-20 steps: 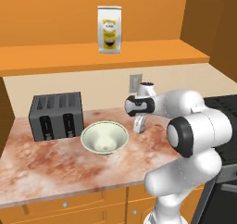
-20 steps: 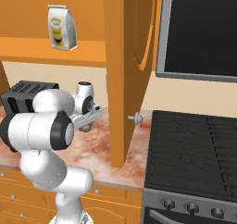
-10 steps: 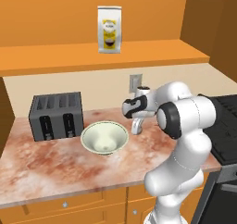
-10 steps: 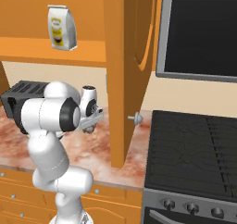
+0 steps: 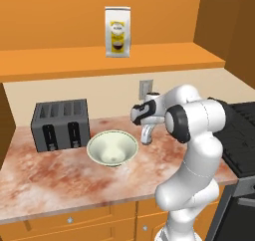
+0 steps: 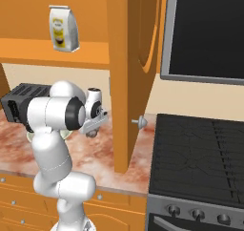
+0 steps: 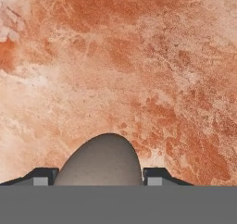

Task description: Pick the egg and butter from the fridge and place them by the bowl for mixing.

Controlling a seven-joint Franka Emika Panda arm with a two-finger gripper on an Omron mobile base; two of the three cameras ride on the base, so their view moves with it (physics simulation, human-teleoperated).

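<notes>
Egg [image 7: 101,160], one only, sits clamped between the two dark finger tips of the gripper [image 7: 98,174], its rounded brown-grey end sticking out past them along the line of the fingers. Straight ahead of the jaws, beyond the egg, lies bare marbled counter [image 7: 152,70], near but not touching as far as the hand view lets me judge. From the left base view the gripper [image 5: 146,135] points down at the counter, with the one cream-green bowl [image 5: 112,149] just beside it, off toward the toaster side. So the coming move looks to be a short drop straight along the fingers, then a release, which would leave the egg by the bowl. One black toaster [image 5: 61,124] stands beyond the bowl, farther from the jaws. One yellow-and-white bag [image 5: 117,32] stands on the shelf above. One stove [image 6: 200,153] lies on the far side of the arm from the bowl
</notes>
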